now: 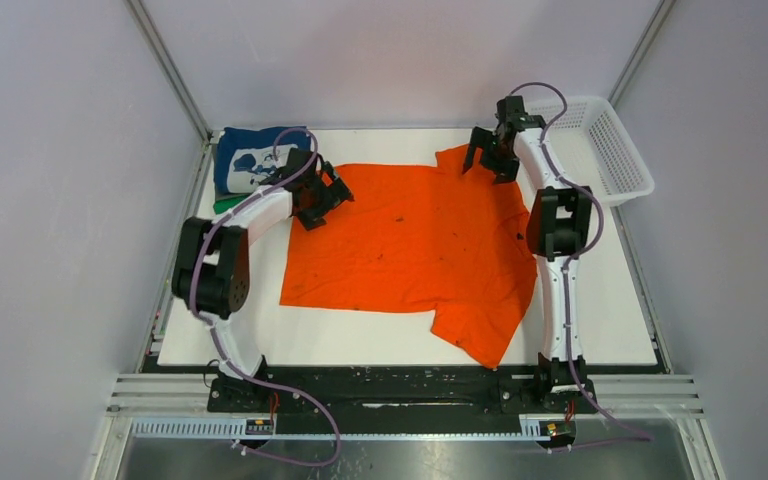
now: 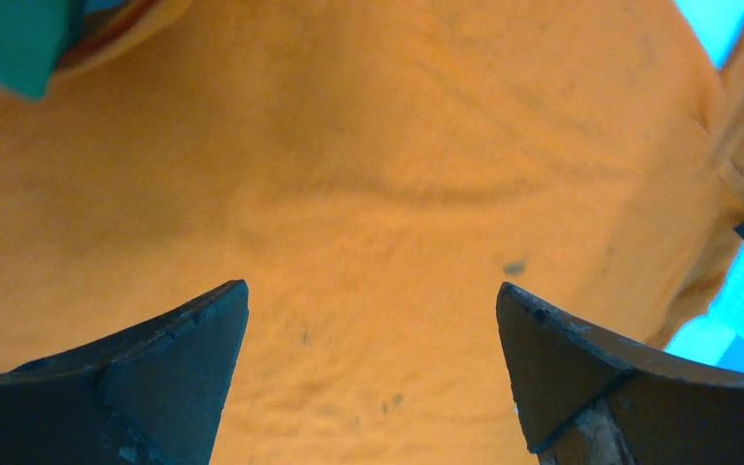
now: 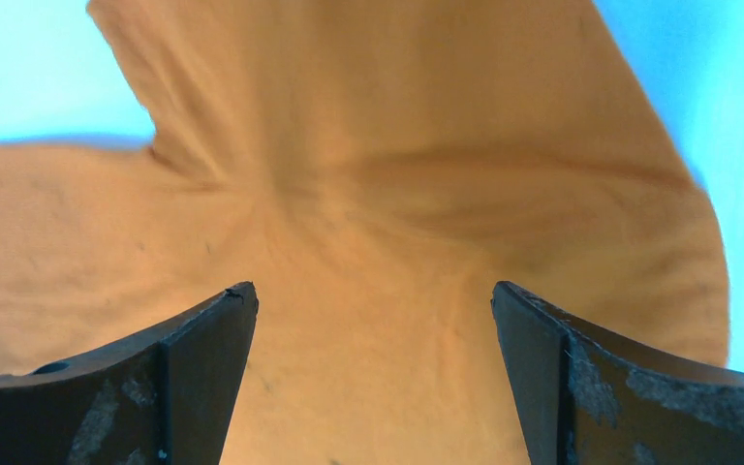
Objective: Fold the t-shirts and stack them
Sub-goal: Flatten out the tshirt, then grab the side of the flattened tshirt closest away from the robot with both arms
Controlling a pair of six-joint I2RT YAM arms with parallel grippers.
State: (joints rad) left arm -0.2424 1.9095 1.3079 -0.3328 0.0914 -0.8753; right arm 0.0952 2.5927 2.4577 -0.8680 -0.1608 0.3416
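The bright orange t-shirt (image 1: 410, 240) lies spread flat on the white table (image 1: 600, 300). One sleeve points to the back right and one hangs toward the front edge. My left gripper (image 1: 328, 200) is open and empty over the shirt's back left corner; in the left wrist view (image 2: 372, 286) its jaws stand wide apart above orange cloth (image 2: 368, 145). My right gripper (image 1: 487, 165) is open and empty over the back right sleeve, shown in the right wrist view (image 3: 373, 286) above the sleeve (image 3: 397, 194). The folded navy t-shirt (image 1: 250, 160) lies at the back left on the green t-shirt (image 1: 225, 203). The pink t-shirt is out of view.
A white plastic mesh basket (image 1: 605, 145) stands at the back right corner, partly off the table. Grey walls close in on the left, back and right. An edge of green cloth (image 2: 10, 39) shows at the top left of the left wrist view.
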